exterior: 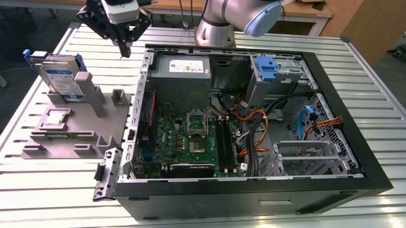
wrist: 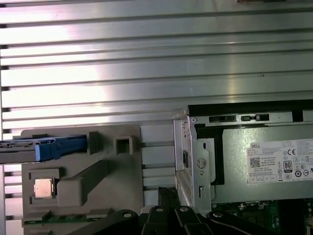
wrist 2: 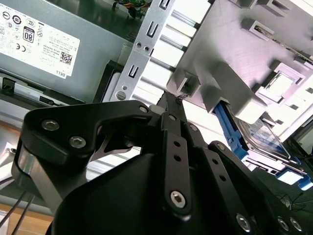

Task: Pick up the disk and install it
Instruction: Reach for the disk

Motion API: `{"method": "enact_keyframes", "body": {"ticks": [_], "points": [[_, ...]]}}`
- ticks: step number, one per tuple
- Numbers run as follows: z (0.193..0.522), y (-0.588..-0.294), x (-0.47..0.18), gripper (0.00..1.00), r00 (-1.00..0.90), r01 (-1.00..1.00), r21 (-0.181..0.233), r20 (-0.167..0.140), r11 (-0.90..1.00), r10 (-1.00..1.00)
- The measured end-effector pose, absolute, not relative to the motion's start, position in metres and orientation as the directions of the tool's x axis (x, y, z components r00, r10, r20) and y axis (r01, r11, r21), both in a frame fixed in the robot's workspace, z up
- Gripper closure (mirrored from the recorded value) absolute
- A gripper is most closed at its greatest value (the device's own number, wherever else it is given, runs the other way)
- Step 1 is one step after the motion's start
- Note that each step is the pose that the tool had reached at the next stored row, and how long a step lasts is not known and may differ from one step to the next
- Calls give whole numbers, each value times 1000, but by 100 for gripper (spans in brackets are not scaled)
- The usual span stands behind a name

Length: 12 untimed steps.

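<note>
While the claw (exterior: 125, 53) is hanging clenched on nothing, we are judging this as the approach: the disk (exterior: 60, 77) is not yet picked. It is standing on edge in the grey holder (exterior: 76, 130), lower than the claw and well apart from it, toward the exterior view's left. Reaching it is calling, we think, for the jaws to part and line up over the disk's upper edge. On the claw's other side the computer case (exterior: 254, 184) is sitting near. The slatted table (exterior: 209, 211) beneath is leaving free room, though the holder's post (exterior: 95, 99) is crowding the disk's side.
</note>
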<state>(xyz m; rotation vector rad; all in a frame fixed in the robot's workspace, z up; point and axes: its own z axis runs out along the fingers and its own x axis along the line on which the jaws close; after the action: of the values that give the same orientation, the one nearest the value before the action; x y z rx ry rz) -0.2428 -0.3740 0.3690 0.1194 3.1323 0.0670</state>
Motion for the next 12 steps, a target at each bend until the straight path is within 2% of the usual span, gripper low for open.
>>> {"method": "enact_keyframes", "body": {"ticks": [12], "points": [[368,-373,-246,90,-997,76,43,-5,996,76]]}}
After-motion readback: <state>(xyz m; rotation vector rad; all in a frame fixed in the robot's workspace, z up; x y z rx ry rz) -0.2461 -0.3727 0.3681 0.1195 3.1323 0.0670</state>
